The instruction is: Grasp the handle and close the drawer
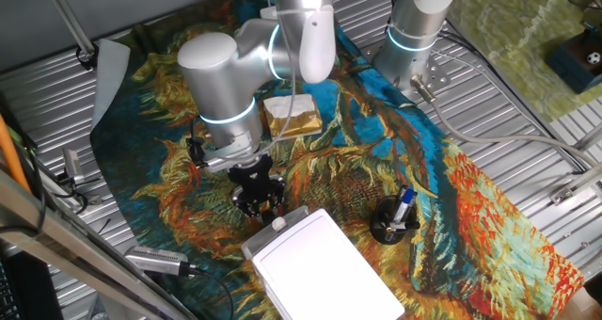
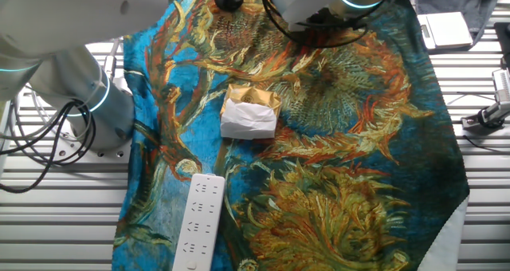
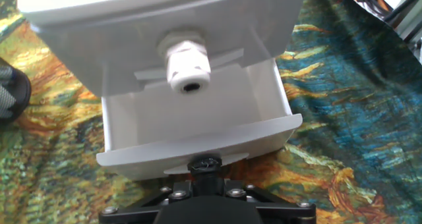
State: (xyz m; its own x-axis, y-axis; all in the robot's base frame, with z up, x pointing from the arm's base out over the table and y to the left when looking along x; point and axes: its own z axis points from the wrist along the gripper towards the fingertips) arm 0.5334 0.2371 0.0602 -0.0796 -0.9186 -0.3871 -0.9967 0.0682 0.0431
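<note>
In the hand view the white box (image 3: 165,13) fills the top, and its lower drawer (image 3: 198,122) stands pulled out, empty inside. The drawer's front wall (image 3: 145,159) comes right up to my black gripper (image 3: 206,166). A white knob (image 3: 188,69) sticks out of the panel above the open drawer. The open drawer's own handle sits where my gripper is and stays hidden. My fingers do not show clearly. In one fixed view my gripper (image 1: 263,205) stands against the front of the box (image 1: 320,264), beside a small white knob (image 1: 279,224).
A gold-and-white wrapped block (image 1: 293,113) (image 2: 251,111) lies behind the arm on the patterned cloth. A black cup with pens (image 1: 395,221) stands right of the box. A white power strip (image 2: 199,219) lies at the cloth's edge. Metal slats surround the cloth.
</note>
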